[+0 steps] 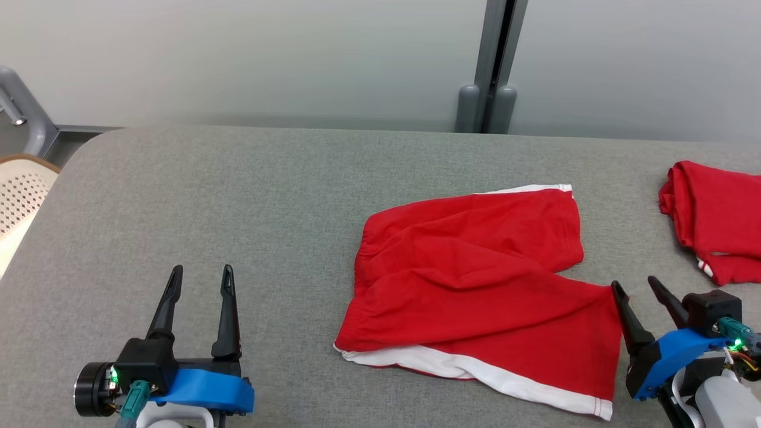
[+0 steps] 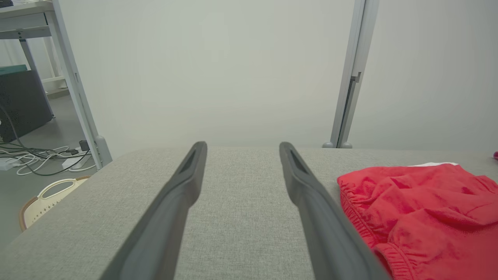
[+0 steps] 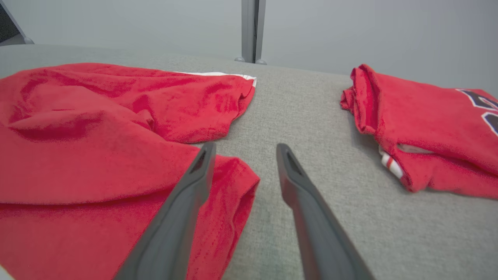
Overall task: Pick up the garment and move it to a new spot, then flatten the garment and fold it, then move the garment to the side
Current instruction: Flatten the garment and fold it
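Note:
The garment (image 1: 475, 285) is a pair of red shorts with white trim, lying spread and wrinkled on the grey table (image 1: 238, 196). My right gripper (image 1: 635, 285) stands open at the near right leg's hem corner; in the right wrist view (image 3: 243, 149) the left finger lies over the red cloth (image 3: 97, 147) and the right finger over bare table, with nothing pinched. At the table's near left my left gripper (image 1: 202, 272) is open and empty, well left of the shorts. The left wrist view shows its fingers (image 2: 241, 149) apart, the shorts' waistband (image 2: 420, 210) off to their right.
A second red garment (image 1: 713, 220), folded, lies at the table's right edge; the right wrist view shows dark lettering on that folded garment (image 3: 428, 124). A cream basket (image 1: 21, 196) stands off the left edge. A grey post (image 1: 490, 65) and wall stand behind the table.

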